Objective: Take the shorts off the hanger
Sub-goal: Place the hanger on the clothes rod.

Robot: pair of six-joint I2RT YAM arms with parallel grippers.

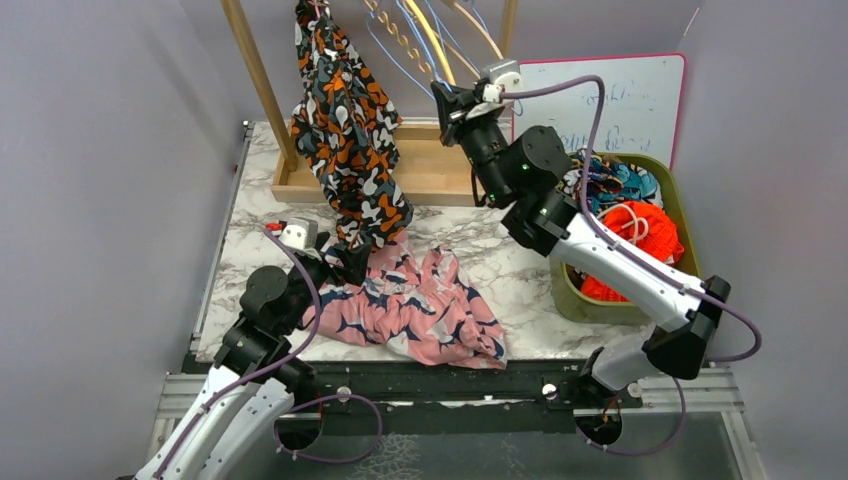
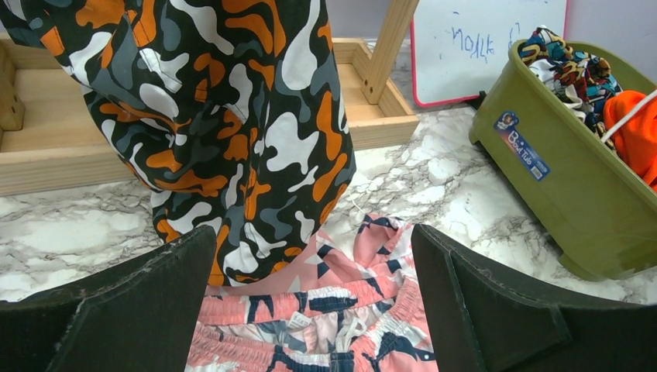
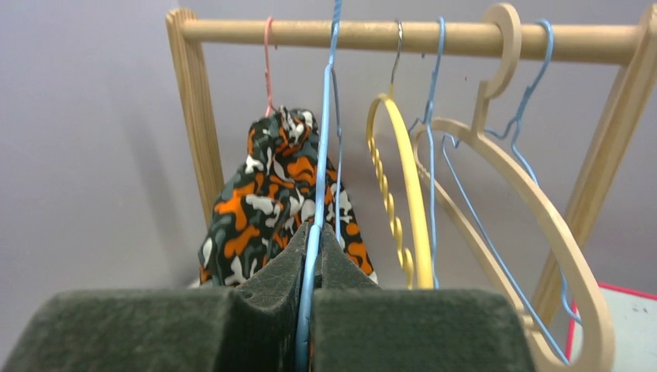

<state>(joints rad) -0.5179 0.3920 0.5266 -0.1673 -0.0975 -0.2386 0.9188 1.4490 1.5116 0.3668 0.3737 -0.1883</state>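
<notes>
Right gripper (image 3: 307, 232) is clamping a blue hanger (image 3: 319, 155), far side — left gripper (image 2: 311, 232) is hovering, fingers apart, possibly touching the blotch-print shorts (image 2: 232, 116).

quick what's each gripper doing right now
Left gripper: open, holding nothing, near the hem of the hanging black-orange-white blotch-print shorts.
Right gripper: shut on a thin blue wire hanger hanging from the wooden rail.

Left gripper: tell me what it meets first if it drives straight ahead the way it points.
Probably the hanging black-orange-white shorts, whose lower end dangles just ahead of the open left gripper. The pink shorts lie underneath; depth is unclear.
</notes>
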